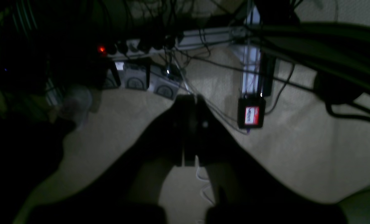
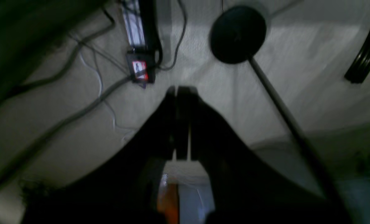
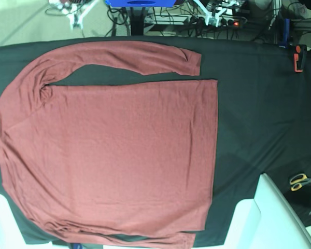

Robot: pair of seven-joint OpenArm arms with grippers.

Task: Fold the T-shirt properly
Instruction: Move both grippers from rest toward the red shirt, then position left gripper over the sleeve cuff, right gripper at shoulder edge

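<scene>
The T-shirt (image 3: 119, 155) was soft, matt knit cloth, the table cover (image 3: 259, 114) matt black fabric, and the scissors (image 3: 303, 181) had glossy plastic handles.

This looks like a robotics lab or test room. A table (image 3: 259, 104) draped in black cloth is held by an orange-handled clamp (image 3: 298, 58). Beneath it, on beige carpet (image 1: 297, 149), lie tangled cables (image 1: 203, 62), a power strip (image 1: 126, 46) with a glowing red switch, and aluminium frame rails (image 1: 250, 62).
</scene>
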